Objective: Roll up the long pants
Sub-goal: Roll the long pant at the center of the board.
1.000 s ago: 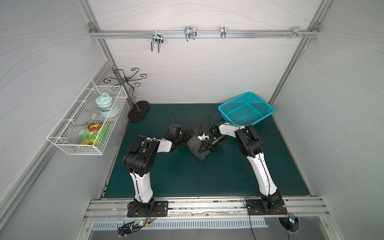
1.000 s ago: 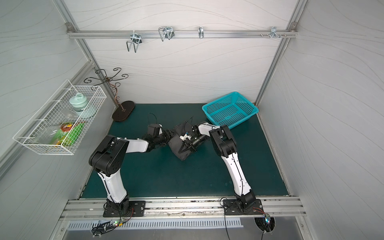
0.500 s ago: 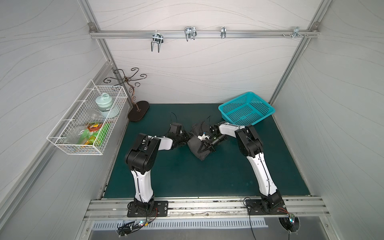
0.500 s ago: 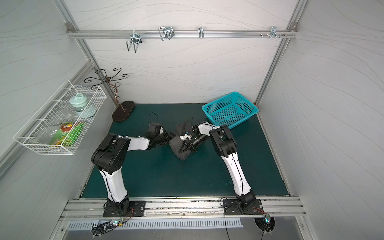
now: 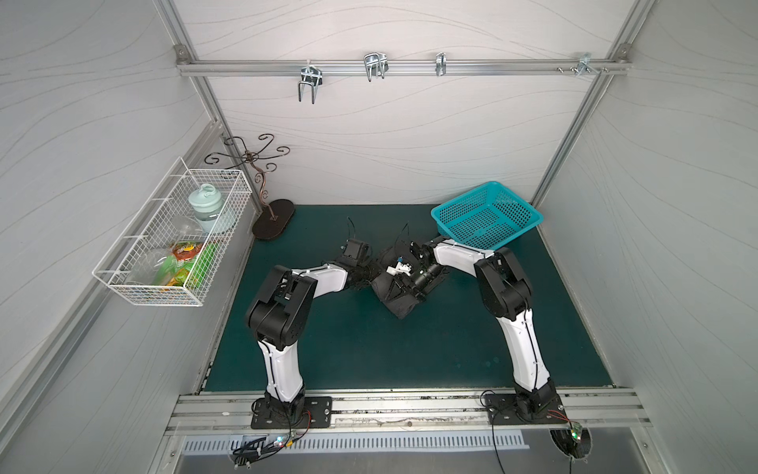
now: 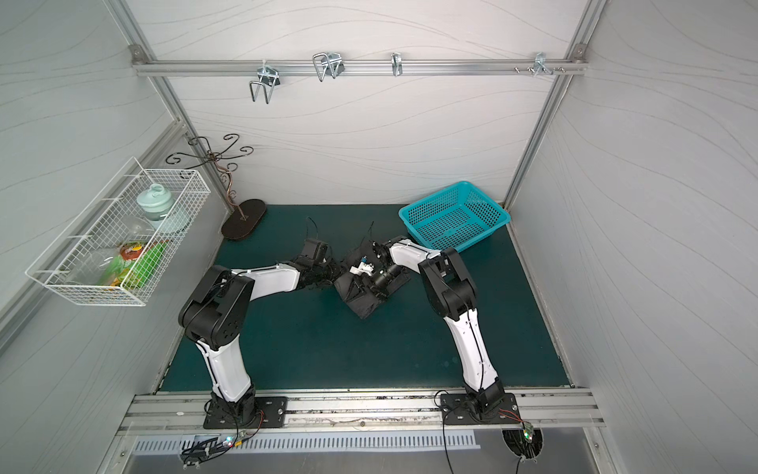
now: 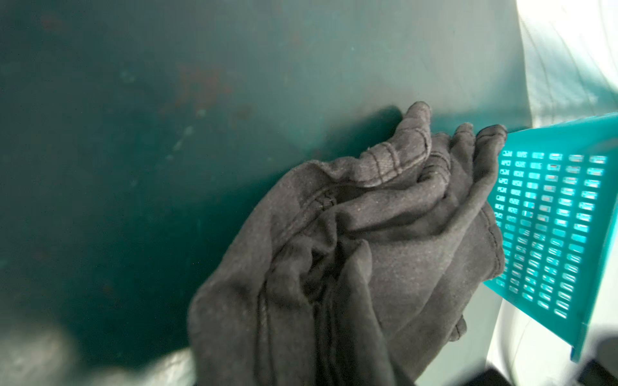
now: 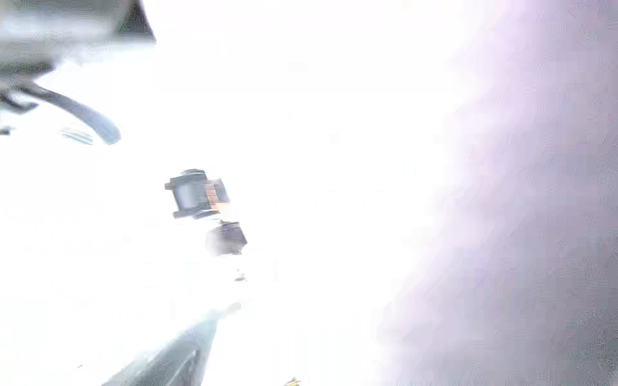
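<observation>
Around the middle of the green table (image 5: 369, 349), the long pants (image 5: 400, 305) sit bunched into a dark crumpled wad near the teal basket (image 5: 488, 221) (left wrist view shows the folds (image 7: 368, 250) up close). So the left arm (image 5: 324, 281) has the left jaws at the wad's edge, and the right arm (image 5: 455, 256) has the right jaws down on top of it. Can't tell whether the left pair is open or gripping, the right pair is wide open, and the right wrist view is blown out white.

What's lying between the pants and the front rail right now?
Nothing: only bare green mat between the pants and the rail, seen in both top views.
</observation>
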Motion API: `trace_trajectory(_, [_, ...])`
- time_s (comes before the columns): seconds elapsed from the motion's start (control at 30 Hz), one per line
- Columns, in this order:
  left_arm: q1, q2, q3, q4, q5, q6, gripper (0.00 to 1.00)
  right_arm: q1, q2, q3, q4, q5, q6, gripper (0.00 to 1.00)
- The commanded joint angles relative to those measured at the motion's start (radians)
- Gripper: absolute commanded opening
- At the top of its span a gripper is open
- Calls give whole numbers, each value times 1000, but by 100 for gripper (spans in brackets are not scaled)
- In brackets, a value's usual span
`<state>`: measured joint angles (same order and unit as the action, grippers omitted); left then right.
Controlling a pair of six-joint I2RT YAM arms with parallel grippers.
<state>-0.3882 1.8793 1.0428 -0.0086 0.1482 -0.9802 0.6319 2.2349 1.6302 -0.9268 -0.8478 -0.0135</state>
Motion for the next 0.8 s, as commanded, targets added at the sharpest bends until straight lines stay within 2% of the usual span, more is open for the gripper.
trace_trajectory(0.0, [8,33,-20,-317,-106,9,6,47,-27,-129,20,565,60,99])
trace_trajectory(0.13, [8,30,2,-355,-119,5,6,119,-166,-218,108,838,70,99])
trace_trajectory(0.57, [-29,30,54,-404,-141,5,6,162,-357,-254,103,1236,85,99])
trace_trajectory(0.77, [-45,51,78,-427,-144,-11,6,282,-427,-260,120,1392,32,99])
